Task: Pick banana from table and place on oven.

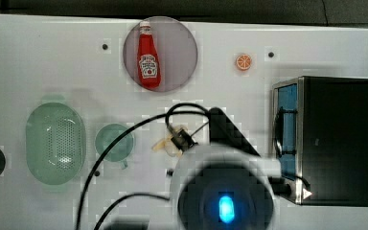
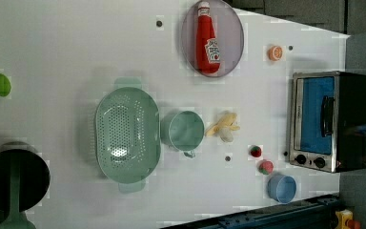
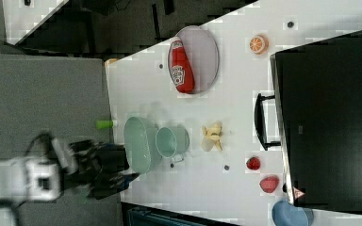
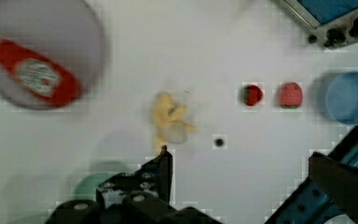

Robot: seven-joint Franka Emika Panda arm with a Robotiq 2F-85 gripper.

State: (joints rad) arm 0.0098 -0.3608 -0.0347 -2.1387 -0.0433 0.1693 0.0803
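Observation:
The banana [image 2: 224, 127] is a small pale cream-yellow fruit lying on the white table [image 2: 57, 43], between the green cup [image 2: 184, 130] and the oven [image 2: 329, 121]. In the wrist view the banana [image 4: 168, 120] lies just beyond one dark finger [image 4: 161, 169], apart from it. My gripper [image 4: 239, 154] is open, its second finger [image 4: 340, 179] far off to the side, with nothing between them. The top view has my arm [image 1: 223, 191] hanging over the table beside the oven [image 1: 333, 139], partly covering the banana [image 1: 165, 143]. The oven's black top [image 3: 330, 117] is bare.
A ketchup bottle [image 2: 208, 40] lies on a grey plate [image 2: 231, 28]. An orange slice [image 2: 275, 53] sits near the oven. Two red strawberries [image 2: 255, 151] and a blue cup [image 2: 282, 187] stand by the oven's knobs. A green colander [image 2: 127, 135], a lime [image 2: 1, 84] and a black pan [image 2: 12, 179] lie farther off.

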